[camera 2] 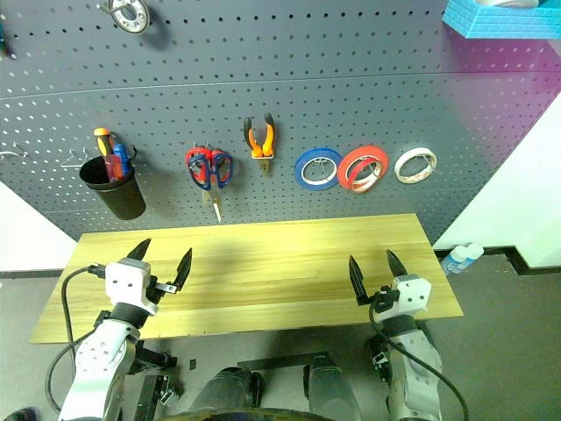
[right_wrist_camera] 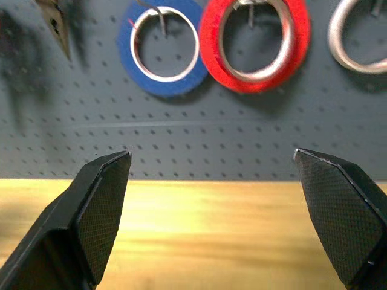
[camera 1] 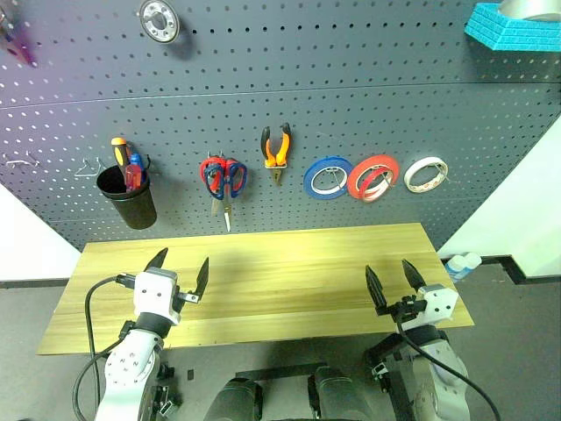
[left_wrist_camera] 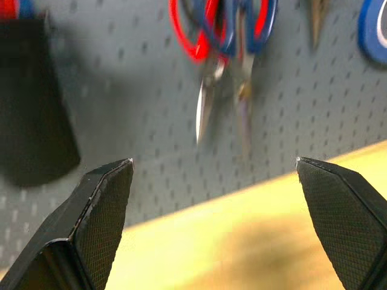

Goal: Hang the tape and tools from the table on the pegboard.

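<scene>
The dark grey pegboard stands behind the light wood table. On its hooks hang orange-handled pliers, a dark-handled pair of scissors sharing a hook with a red-handled pair, and red tape. A red-handled screwdriver stands in a black cup on the board. My left gripper hovers open over the table's front left, holding nothing. Over the front right, my right gripper is open too, nothing between its fingers. The right wrist view faces the red tape.
A blue tape roll and a white one flank the red tape. Bare hooks sit left of the cup. A round silver part and a teal block are higher up. A bottle stands right of the table.
</scene>
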You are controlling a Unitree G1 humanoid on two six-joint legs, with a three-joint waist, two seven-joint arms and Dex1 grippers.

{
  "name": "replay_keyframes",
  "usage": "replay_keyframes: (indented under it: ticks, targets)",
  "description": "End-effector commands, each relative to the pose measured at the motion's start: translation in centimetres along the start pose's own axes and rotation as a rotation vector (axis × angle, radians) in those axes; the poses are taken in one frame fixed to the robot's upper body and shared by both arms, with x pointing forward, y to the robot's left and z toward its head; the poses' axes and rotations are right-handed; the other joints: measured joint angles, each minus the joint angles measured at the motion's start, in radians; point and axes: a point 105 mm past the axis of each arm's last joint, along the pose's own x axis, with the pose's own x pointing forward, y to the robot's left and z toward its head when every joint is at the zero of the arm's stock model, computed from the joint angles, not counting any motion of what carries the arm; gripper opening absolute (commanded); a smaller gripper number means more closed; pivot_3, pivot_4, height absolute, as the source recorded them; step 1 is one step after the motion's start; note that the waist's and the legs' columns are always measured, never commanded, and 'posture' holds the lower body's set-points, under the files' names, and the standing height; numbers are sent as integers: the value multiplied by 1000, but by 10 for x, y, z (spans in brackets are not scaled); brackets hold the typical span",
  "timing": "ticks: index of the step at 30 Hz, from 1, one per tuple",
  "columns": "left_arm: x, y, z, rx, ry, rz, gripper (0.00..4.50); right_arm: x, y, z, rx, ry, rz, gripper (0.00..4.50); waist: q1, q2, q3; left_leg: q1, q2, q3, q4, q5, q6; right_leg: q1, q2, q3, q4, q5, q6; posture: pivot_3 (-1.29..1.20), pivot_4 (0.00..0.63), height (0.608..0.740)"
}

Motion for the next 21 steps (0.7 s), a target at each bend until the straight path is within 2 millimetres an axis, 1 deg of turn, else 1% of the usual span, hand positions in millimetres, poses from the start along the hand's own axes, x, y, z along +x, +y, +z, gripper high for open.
replay_keyframes:
  ticks: [1,5,7,8,10,14,17,21]
  targets:
    - [-5,10,6,-27,-23,51,4483,1,-1,12,-23,-41,-41,4500,0,0,0,0,0,0,0,0,0,0,0,0,0,-1,-1,-54,76,740]
    - [-14,30,-3,-41,-18,97,4483,0,-9,12,-34,-25,-70,4500,0,1,-1,0,0,0,0,0,0,0,0,0,0,-2,-2,-49,60,740]
    - [-17,32,-7,-44,-12,95,4483,-1,-13,9,-37,-11,-83,4500,0,1,-6,0,0,0,0,0,0,0,0,0,0,-2,-2,-46,43,740]
    - [-18,32,-8,-45,-14,94,4483,-2,-15,6,-41,-3,-93,4500,0,1,-10,0,0,0,0,0,0,0,0,0,0,-2,-2,-48,38,740]
    - [-21,32,-9,-58,-12,93,4483,-4,-27,-3,-49,23,-134,4500,1,0,-19,0,0,0,0,0,0,0,0,0,-1,-1,-1,-51,19,740]
    - [-25,34,-10,-55,-10,82,4483,-3,-50,-18,-62,47,-201,4500,0,0,-33,3,0,1,0,0,0,3,0,0,-3,-2,-2,-54,7,740]
    - [-21,24,-10,-64,-11,60,4483,-7,-46,-26,-67,48,-171,4500,-1,3,-36,12,0,1,-1,-1,0,13,1,1,-5,-2,-2,-56,0,740]
    - [-19,18,-12,-61,-10,43,4483,-13,-51,-35,-66,54,-178,4500,-6,7,-40,14,4,1,-4,-3,2,25,4,0,-14,-2,-2,-62,0,740]
